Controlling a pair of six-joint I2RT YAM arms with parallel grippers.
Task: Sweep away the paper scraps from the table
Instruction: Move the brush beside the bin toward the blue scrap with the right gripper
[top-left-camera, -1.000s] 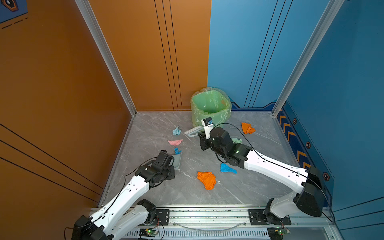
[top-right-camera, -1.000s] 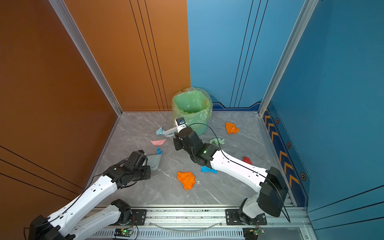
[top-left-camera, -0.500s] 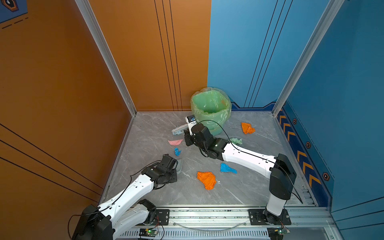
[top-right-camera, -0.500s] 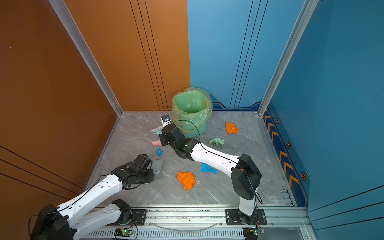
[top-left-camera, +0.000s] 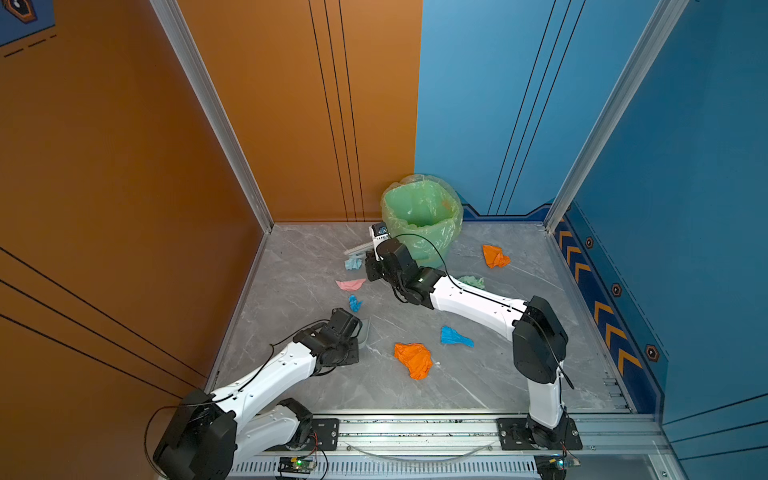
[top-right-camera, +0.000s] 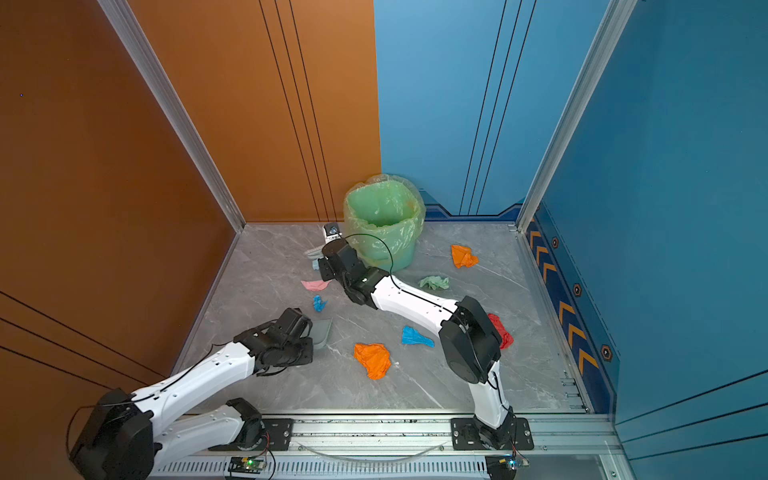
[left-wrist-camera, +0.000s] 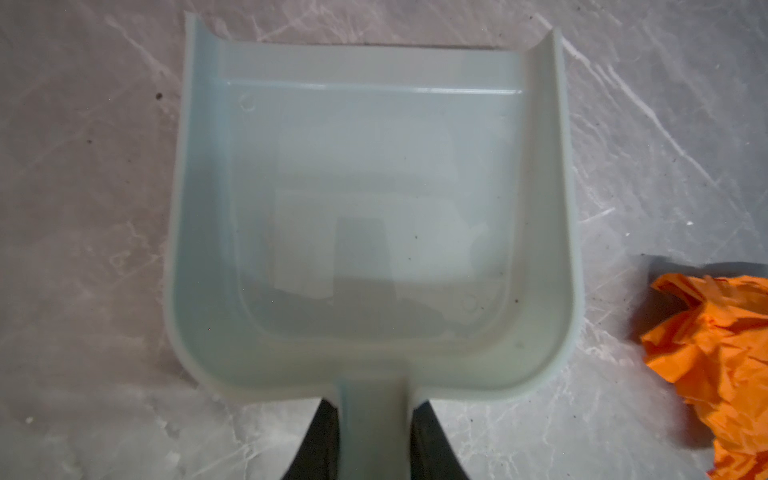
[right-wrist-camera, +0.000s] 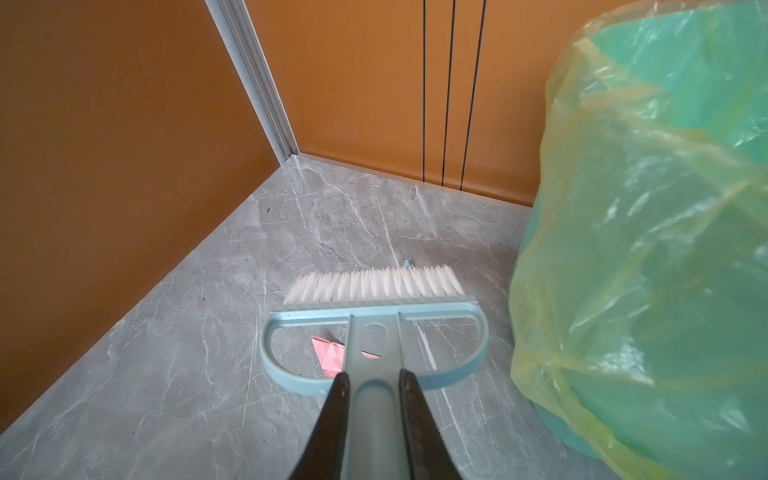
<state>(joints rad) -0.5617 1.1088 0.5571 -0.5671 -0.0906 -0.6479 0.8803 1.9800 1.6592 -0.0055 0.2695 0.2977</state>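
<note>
Paper scraps lie about the grey table (top-left-camera: 519, 374): an orange wad (top-left-camera: 413, 359) at the front, a bright blue one (top-left-camera: 455, 336), a small blue one (top-left-camera: 354, 303), a pink one (top-left-camera: 350, 284), a light blue one (top-left-camera: 353, 262), a pale green one (top-left-camera: 471, 281), another orange one (top-left-camera: 494, 256) and a red one (top-right-camera: 500, 330). My left gripper (left-wrist-camera: 374, 405) is shut on the handle of a pale empty dustpan (left-wrist-camera: 374, 208) that rests on the table, with the front orange wad (left-wrist-camera: 715, 353) beside it. My right gripper (right-wrist-camera: 372, 376) is shut on a white-bristled brush (right-wrist-camera: 374, 286) above the pink scrap (right-wrist-camera: 328, 353).
A bin with a translucent green liner (top-left-camera: 422, 216) stands at the back, close beside the brush. The orange wall (top-left-camera: 208, 208) closes the left side and the blue wall (top-left-camera: 665, 208) the right. An aluminium rail (top-left-camera: 415, 428) carries both arm bases at the front.
The right arm has swung the brush leftward along the front of the bin, towards the pink and light blue scraps. The left arm with the dustpan has shifted slightly right.
</note>
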